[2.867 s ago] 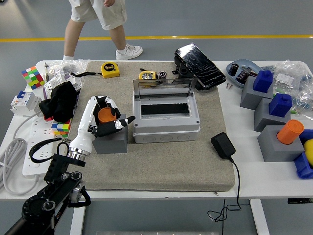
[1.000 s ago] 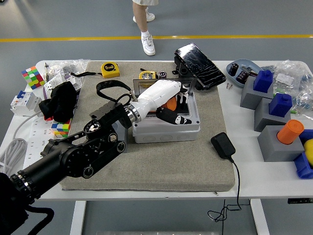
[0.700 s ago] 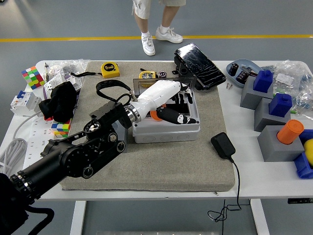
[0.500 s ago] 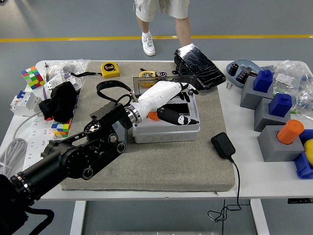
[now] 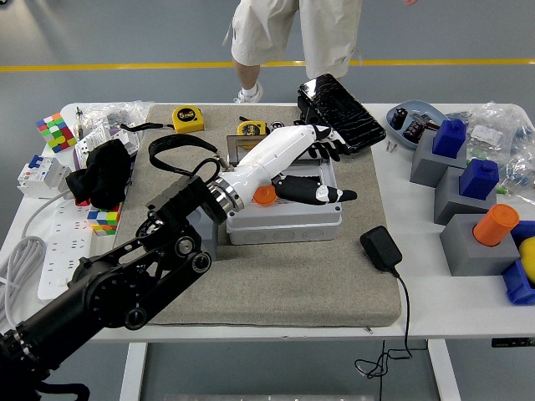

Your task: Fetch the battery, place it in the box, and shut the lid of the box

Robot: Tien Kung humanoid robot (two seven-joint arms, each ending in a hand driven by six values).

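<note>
The orange battery (image 5: 264, 195) lies in the left end of the grey box (image 5: 284, 222), free of any hold. My left hand (image 5: 331, 172) hovers over the box's right half, open, with its fingers spread toward the far rim and its thumb pointing right. The box's clear lid (image 5: 243, 147) stands up at the back, mostly hidden behind my white forearm. A corner of the grey holder block (image 5: 206, 241) shows left of the box, behind my arm. No right arm shows.
A person in light shorts (image 5: 292, 38) stands at the far edge. A black device (image 5: 340, 100) lies behind the box, a black charger (image 5: 380, 248) to its front right, a yellow tape measure (image 5: 188, 119) at back left. Grey blocks with blue and orange cylinders (image 5: 476, 242) crowd the right.
My left hand carried the orange battery from the holder block to the box and let it go inside, then rose and spread open. The person walked up to the table.
</note>
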